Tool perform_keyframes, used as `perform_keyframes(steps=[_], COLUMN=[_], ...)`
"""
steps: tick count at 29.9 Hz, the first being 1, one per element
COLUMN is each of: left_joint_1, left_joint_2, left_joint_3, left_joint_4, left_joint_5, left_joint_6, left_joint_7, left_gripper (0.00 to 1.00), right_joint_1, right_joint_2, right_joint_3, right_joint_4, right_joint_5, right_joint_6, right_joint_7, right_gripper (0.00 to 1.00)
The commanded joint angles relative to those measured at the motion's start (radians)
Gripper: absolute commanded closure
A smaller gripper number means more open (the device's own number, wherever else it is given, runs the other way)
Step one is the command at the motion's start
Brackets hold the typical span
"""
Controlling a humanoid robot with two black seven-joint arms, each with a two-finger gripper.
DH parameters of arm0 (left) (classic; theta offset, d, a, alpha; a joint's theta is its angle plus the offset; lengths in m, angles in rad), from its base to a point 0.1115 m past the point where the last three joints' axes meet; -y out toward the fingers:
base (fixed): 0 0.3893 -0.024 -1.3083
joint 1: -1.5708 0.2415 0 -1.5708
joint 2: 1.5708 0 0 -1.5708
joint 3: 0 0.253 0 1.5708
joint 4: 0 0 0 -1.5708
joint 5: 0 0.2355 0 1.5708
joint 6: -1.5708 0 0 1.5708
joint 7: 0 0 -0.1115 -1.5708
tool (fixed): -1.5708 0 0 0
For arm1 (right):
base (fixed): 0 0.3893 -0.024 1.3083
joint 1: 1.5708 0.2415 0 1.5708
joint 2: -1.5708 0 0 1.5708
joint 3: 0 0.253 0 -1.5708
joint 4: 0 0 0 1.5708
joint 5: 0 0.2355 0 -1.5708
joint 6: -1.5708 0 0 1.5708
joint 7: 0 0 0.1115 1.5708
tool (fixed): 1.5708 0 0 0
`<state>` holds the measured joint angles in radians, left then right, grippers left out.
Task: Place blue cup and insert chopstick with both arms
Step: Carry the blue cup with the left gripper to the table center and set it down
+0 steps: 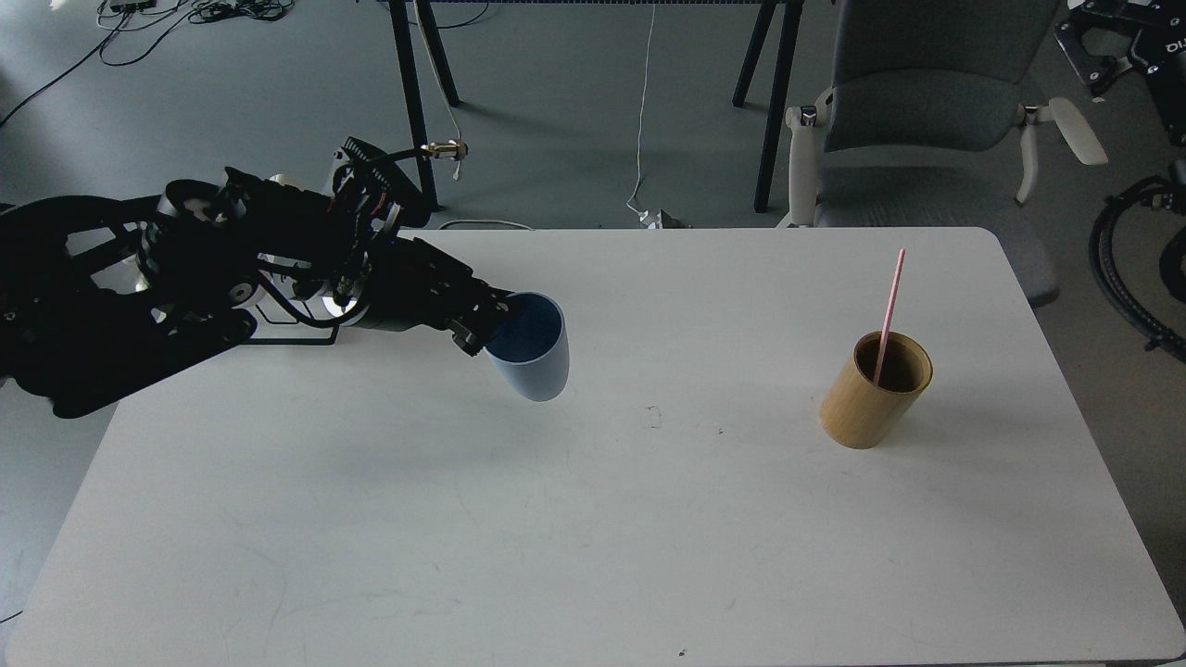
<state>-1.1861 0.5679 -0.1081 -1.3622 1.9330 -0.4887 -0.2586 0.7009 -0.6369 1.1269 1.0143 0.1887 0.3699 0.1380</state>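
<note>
My left gripper [489,324] is shut on the rim of the blue cup [533,357] and holds it a little above the white table [593,519], left of centre, mouth up. The pink chopstick [890,304] stands leaning in a tan wooden cylinder [874,389] on the right side of the table. My right gripper [1098,42] is off the table at the top right corner of the head view, partly cut by the edge; its fingers cannot be told apart.
The mug rack at the table's back left is mostly hidden behind my left arm [185,278]. A grey office chair [927,102] stands behind the table's far right edge. Table legs [412,102] and cables are on the floor beyond.
</note>
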Motion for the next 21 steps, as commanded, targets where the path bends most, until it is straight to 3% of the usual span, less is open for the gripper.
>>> perform_keyframes(steps=[1,10,14,21], left_joint_1=[0.009,0.069,0.098,0.134], left_joint_2=[-0.152,-0.318,-0.345,-0.358], left_joint_3=[0.005,0.096,0.094,0.085], left_joint_4=[0.009,0.084,0.153,0.173], left_joint_5=[0.122,0.233,0.232,0.219], left_joint_6=[0.0,0.0,0.0,0.0], left_joint_7=[0.018,0.024,0.062,0.061], left_gripper=[1.0,1.0,0.99,0.95], right_joint_1=[0.005,0.009,0.009,0.009], right_joint_2=[0.003,-0.009,-0.009,-0.01], right_joint_3=[-0.001,0.005,0.005,0.005], right_joint_4=[0.001,0.01,0.017,0.04], right_joint_5=[0.0,0.002,0.002,0.002], right_joint_6=[-0.022,-0.045,-0.046,-0.052], right_joint_7=[0.0,-0.001,0.0,0.0], right_gripper=[0.0,0.0,0.0,0.0])
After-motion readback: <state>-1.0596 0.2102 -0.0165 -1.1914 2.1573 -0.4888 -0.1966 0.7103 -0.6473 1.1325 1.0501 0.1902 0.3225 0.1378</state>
